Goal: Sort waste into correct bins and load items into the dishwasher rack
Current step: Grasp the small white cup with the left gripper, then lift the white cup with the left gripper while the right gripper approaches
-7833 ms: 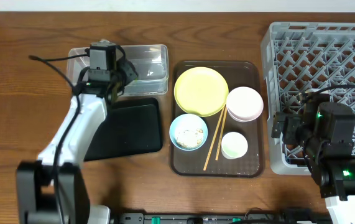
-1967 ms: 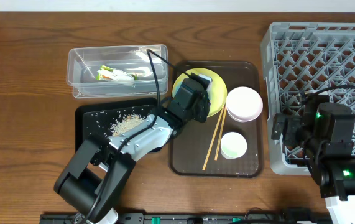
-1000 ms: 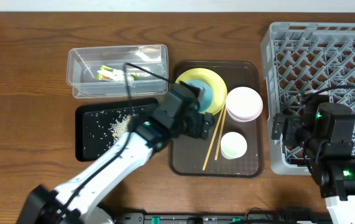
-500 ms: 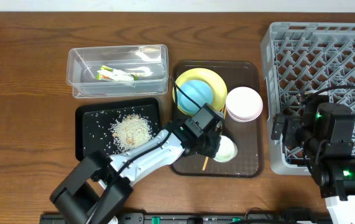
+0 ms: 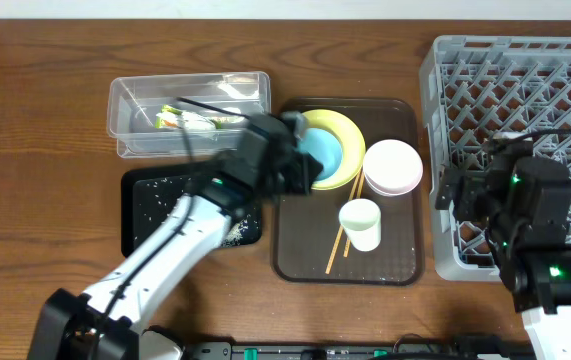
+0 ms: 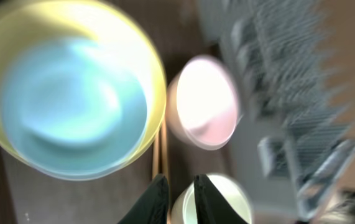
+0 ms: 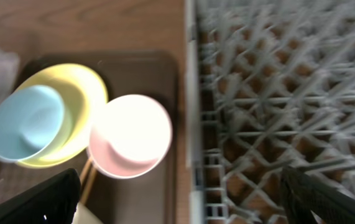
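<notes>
- Left gripper (image 5: 298, 166): in the left wrist view (image 6: 180, 198) I see its two fingers (image 6: 158, 198) drawn almost together, with only a narrow slit between them and nothing in it. From overhead it hangs at the left edge of the blue bowl (image 5: 321, 158); I cannot tell whether it touches the bowl.
- Right gripper (image 5: 455, 196): in the right wrist view (image 7: 178, 186) the fingers (image 7: 37, 200) sit at opposite edges of the picture, spread wide, and hold nothing. It hovers over the left border of the rack (image 5: 525, 90).
- Blue bowl: it sits upright on the yellow plate (image 5: 347, 135) and covers the plate's left half. It looks empty.
- Pink bowl (image 5: 393, 166): it is just right of the plate, with its pale inside facing up.
- Cup (image 5: 362, 224): it is on the brown tray (image 5: 400, 268), below the two bowls and against the chopsticks (image 5: 336, 250).
- Chopsticks: they lie together in one slanted line from between the plate and the pink bowl down toward the tray's front.
- Clear box (image 5: 135, 140): it is at the upper left and holds the wrapper (image 5: 187, 120).
- Black tray (image 5: 140, 215): it is just below the box and is speckled with rice (image 5: 233, 232). The left arm crosses over it.
- Rack: the grey lattice is at the far right, with nothing in the cells I can see.
</notes>
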Tool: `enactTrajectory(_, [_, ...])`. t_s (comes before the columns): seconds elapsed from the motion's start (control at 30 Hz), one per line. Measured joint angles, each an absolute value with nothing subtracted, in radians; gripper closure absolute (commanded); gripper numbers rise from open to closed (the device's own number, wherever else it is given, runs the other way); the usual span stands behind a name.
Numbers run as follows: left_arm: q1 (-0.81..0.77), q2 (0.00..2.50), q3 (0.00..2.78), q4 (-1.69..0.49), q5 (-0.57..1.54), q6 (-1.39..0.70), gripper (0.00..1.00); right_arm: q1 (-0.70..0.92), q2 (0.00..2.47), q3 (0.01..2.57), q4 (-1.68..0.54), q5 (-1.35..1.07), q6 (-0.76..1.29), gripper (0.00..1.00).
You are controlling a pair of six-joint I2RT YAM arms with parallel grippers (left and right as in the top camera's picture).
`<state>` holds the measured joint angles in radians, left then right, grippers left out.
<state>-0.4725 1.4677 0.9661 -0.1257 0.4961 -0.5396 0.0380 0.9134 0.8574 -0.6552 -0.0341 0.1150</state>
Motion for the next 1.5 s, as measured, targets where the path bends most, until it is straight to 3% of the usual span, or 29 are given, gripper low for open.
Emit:
enactTrajectory(0.13, [-0.348,1.483,0.966,-0.043,0.669,-0.611,0.81,0.038,0.99,0.857,-0.664,-0.12,0.115,0.01])
enactTrajectory(0.23, [-0.322,1.486,0.966,-0.074,0.77,-0.612,0.64,0.038,1.018,0.857,-0.665,-0.15,0.115,0.01])
enactTrajectory(0.4, [-0.374,1.487,0.966,-0.193,0.851,-0.527,0.63,0.038,1.019,0.857,-0.663,-0.17,0.115,0.01])
enactTrajectory(0.57, [-0.481,1.487,0.966,-0.304,0.751,-0.414,0.59,0.038,1.019,0.857,-0.663,-0.18,0.115,0.01])
enactTrajectory(0.97, [-0.734,1.487,0.966,-0.311,0.439,-0.307,0.51,0.038,1.019,0.857,-0.669,-0.184,0.115,0.01])
enactTrajectory(1.5, [-0.796,1.559,0.966,-0.239,0.355,-0.292,0.5,0.038,1.019,0.857,-0.684,-0.184,0.115,0.01])
